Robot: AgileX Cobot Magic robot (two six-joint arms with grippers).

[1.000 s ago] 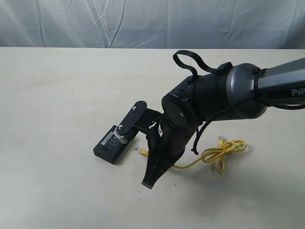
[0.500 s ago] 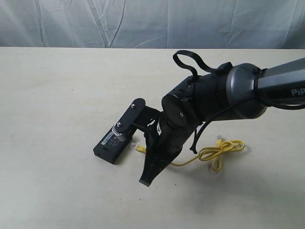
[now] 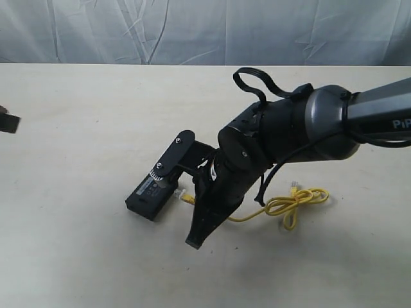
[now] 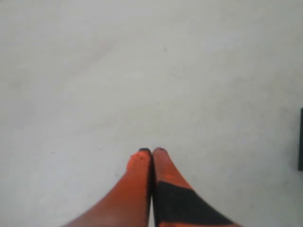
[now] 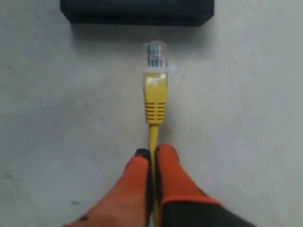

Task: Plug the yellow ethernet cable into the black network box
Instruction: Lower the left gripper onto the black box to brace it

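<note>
- One matte cream table fills the scene, bare but for faint scuffs and specks.
- Along its far edge hangs a wrinkled pale grey cloth, which closes off the room behind.
- Only one piece of writing can be read: white letters "PiP" on the right arm, cut off by the exterior view's right edge.
- The box lies flat on the table, left of middle and toward the near side. It is black, with a pale label on top whose print is too small to read.
- The right gripper has orange fingers and pinches the cable just behind its yellow boot.
- The clear plug points straight at the side of the box. It is very close but does not touch it, with a strip of table between them.
- The rest of the cable trails right across the table into a loose tangle of loops, well apart from the box. Its other plug lies at the far side of the tangle.
- The left gripper has its orange fingers pressed together with nothing between them, over bare table.
</note>
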